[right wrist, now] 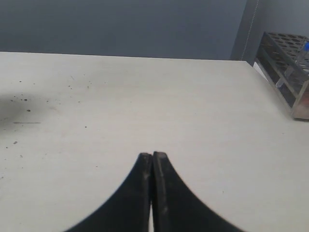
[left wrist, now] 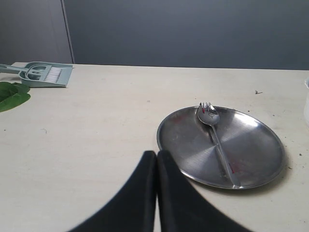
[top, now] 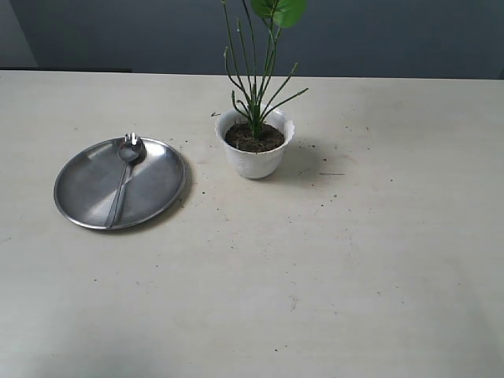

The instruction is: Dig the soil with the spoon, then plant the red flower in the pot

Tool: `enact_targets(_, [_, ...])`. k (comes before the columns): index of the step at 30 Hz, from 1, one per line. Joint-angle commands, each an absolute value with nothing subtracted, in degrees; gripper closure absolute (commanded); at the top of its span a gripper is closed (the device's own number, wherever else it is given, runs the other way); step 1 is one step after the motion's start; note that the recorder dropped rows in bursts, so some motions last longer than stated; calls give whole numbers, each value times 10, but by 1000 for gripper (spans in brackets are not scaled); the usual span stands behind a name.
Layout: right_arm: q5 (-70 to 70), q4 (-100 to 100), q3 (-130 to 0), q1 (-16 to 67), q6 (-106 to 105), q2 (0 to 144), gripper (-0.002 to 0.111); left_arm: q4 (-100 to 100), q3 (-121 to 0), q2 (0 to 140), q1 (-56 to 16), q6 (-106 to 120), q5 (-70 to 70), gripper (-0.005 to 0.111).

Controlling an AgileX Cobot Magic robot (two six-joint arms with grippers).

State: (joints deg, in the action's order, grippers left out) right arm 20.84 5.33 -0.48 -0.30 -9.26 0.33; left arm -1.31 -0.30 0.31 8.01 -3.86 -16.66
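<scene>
Left gripper (left wrist: 156,153) and right gripper (right wrist: 152,154) both sit closed and empty, low over the table (top: 315,276). Spoon (top: 124,177) lies on the steel plate (top: 87,185) at nine o'clock of table centre, tines pointing away. Farther back, at the plate's two o'clock, the pot (top: 254,161) holds soil (top: 268,142) with the flower (top: 255,114) stems upright in it.
</scene>
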Motion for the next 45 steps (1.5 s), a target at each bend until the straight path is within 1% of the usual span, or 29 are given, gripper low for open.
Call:
enact_targets(1, [208,48,0,-6,-97,0,109,-11,0,0,79,-39,-163,106])
enact_targets(7, [209,81,0,-6,-94,0,109,-11,0,0,79,-39,-163,106])
enact_targets(45, [209,94,0,-6,-94,0,109,-11,0,0,79,-39,-163,106])
